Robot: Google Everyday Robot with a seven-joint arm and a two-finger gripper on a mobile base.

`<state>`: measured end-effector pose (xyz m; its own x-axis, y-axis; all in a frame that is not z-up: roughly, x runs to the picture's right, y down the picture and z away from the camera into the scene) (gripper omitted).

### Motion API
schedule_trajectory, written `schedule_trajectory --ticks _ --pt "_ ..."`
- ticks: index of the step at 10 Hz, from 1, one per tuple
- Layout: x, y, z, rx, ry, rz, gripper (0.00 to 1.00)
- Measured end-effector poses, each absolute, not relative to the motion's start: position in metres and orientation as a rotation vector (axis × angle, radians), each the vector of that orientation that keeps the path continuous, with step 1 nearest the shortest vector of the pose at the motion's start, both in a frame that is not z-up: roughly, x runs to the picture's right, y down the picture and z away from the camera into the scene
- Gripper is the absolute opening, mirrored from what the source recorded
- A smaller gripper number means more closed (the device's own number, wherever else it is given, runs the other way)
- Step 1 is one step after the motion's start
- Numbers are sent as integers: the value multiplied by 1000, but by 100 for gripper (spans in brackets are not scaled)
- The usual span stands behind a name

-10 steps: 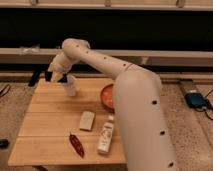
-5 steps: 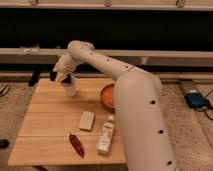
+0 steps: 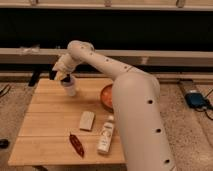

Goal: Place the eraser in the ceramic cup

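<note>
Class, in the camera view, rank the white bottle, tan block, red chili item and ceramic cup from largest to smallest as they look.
1. White bottle
2. Red chili item
3. Tan block and ceramic cup: alike; the cup is farther away, beneath the gripper, so unranked.

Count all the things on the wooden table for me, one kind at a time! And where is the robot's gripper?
White cup: 1
Orange bowl: 1
Tan block: 1
White bottle: 1
Red chili: 1
Total: 5
The gripper is just above the cup; no eraser can be made out on the table.
</note>
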<state>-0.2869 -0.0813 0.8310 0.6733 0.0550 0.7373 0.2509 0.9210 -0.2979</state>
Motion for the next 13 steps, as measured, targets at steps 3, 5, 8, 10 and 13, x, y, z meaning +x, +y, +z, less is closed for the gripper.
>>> schedule_trajectory --ticks 3,5,8,10,13 --pt "-290 -81 832 -400 -847 -104 66" --pt "-289 -83 832 -394 -855 -92 66" --pt "-287 -90 829 -369 -868 -70 66" --pt "-286 -91 829 -367 -867 -64 66" --pt "-287 -90 829 -367 -869 -64 66"
